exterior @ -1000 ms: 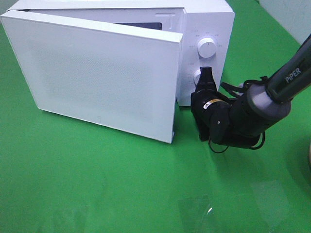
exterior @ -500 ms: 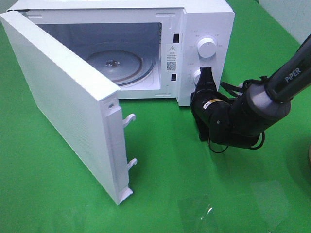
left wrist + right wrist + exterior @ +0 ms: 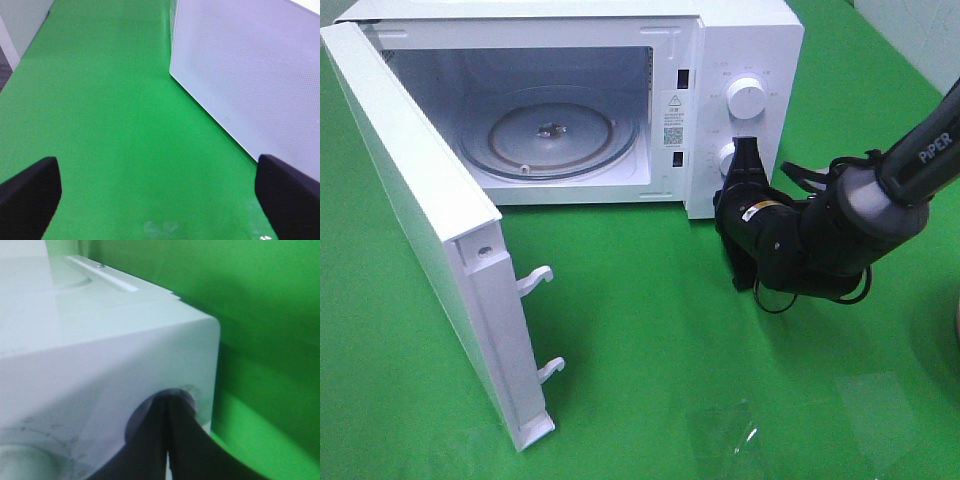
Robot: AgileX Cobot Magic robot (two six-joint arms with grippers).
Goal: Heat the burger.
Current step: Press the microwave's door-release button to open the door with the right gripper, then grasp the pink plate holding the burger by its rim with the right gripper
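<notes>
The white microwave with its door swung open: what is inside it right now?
Inside the white microwave, only a round clear glass turntable lies on the floor; no food shows. Its open door covers the cavity's front left corner, which cannot be seen.

One microwave point(image 3: 760, 45); two knobs point(image 3: 747, 99) point(image 3: 725, 155); one glass turntable point(image 3: 550, 135).

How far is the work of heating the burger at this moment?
Done: the microwave door stands wide open, and the glass turntable is bare. In hand: the shut right hand has its tips at the lower control; the left hand is open and holds nothing. Left: the burger, not in view, must go in, the door be closed, the heating started.
</notes>
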